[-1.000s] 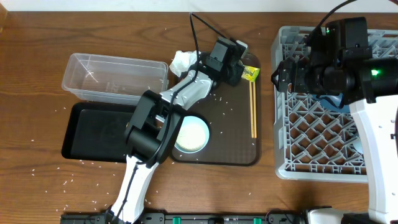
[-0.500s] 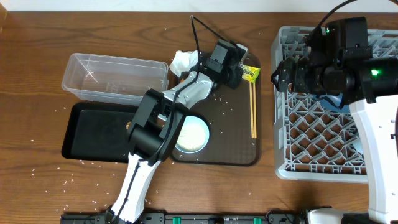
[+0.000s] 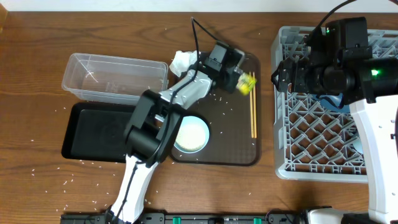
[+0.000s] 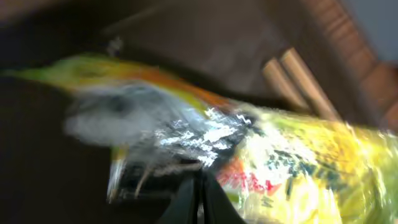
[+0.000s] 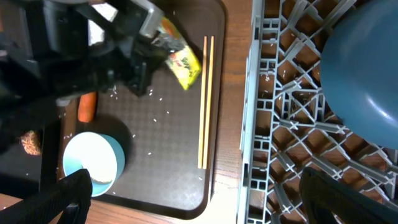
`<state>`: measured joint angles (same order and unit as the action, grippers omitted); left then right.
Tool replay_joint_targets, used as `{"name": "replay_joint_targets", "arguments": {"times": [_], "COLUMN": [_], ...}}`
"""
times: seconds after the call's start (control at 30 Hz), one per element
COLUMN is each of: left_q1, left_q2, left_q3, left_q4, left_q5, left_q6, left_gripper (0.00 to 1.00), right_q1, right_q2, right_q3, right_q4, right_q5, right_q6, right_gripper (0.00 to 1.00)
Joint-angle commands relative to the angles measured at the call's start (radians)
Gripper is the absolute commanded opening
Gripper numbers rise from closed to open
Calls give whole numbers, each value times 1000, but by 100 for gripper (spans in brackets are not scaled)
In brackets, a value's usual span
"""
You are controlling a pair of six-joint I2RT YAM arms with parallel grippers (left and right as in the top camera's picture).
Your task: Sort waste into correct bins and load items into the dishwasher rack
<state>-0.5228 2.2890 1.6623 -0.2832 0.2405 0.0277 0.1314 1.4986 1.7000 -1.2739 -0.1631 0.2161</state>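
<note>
Yellow-green snack wrapper (image 3: 247, 83): clenched in the left claw (image 3: 240, 78), over the far right corner of the brown serving tray (image 3: 230, 134) and just beside the upper end of the wooden chopsticks (image 3: 252, 109). The left wrist view is blurred. The wrapper fills most of it and the chopsticks show behind. It cannot be told whether the wrapper is clear of the tray surface.

Right claw (image 3: 278, 76): released, fingers spread wide, holding nothing. It hangs over the far left edge of the dishwasher rack (image 3: 311, 134).

Surface:
- The table (image 3: 37, 62) is dark brown wood with visible grain. Loose white rice grains (image 3: 68, 180) are scattered across it, thickest at the near left. More grains lie on the serving tray.
- The serving tray sits at centre. It carries the chopsticks, lying parallel along its right side, and the white bowl (image 3: 191, 134) at its near left.
- The right wrist view shows a small orange carrot (image 5: 87, 107) on the tray's left part and a brown food lump (image 5: 31, 143) further left.
- A crumpled white tissue (image 3: 182, 60) lies at the tray's far left corner.
- The clear plastic tub (image 3: 118, 81) stands left of the tray. The black tray (image 3: 93, 134) lies just in front of the tub.
- The grey rack takes up the right side of the table. A dark blue plate (image 5: 367, 81) rests in its far part.

Room: only a thin pale strip shows beyond the table's far edge.
</note>
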Motion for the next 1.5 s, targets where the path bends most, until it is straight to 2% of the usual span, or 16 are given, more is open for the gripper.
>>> {"name": "replay_joint_targets", "arguments": {"times": [0.0, 0.37, 0.4, 0.43, 0.57, 0.6, 0.67, 0.83, 1.13, 1.17, 1.3, 1.33, 1.43, 1.47], "left_q1": [41, 57, 56, 54, 42, 38, 26, -6, -14, -15, -16, -17, -18, -18], "left_q2": [-103, -191, -191, -189, -167, -160, -141, -87, -29, -27, -25, -25, -25, -25], "left_q3": [18, 18, 17, 16, 10, 10, 10, 10, 10, 10, 10, 10, 10, 10], "left_q4": [-74, -198, -198, -198, -159, -143, -97, 6, 36, 47, 53, 53, 50, 50], "left_q5": [-117, -97, -91, -92, -92, -93, -93, -93, -180, -182, -181, -181, -181, -181], "left_q6": [29, 16, -2, -35, -186, -203, -210, -209, -218, -217, -218, -218, -217, -218], "left_gripper": [6, 8, 33, 45, 52, 53, 60, 62, 61, 59, 38, 35, 38, 46], "right_q1": [14, 14, 14, 14, 14, 14, 14, 14, 14, 14, 14, 14, 14, 14], "right_q2": [-2, -2, -2, -2, -1, -1, -1, -1, -1, -1, -1, -1, -1, -1], "right_q3": [0, 0, 0, 0, 0, 0, 0, 0, 0, 0, 0, 0, 0, 0], "right_q4": [2, 0, 2, 3, 5, 6, 6, 5, 6, 7, 8, 8, 8, 7], "right_q5": [2, 2, 2, 2, 2, 2, 2, 2, 2, 2, 2, 2, 2, 2], "right_q6": [-4, -4, -4, -4, -4, -4, -4, -4, -4, -4, -3, -4, -3, -3], "right_gripper": [99, 99, 99, 99, 99, 99, 99, 99, 99, 99, 99, 99, 99, 99]}}
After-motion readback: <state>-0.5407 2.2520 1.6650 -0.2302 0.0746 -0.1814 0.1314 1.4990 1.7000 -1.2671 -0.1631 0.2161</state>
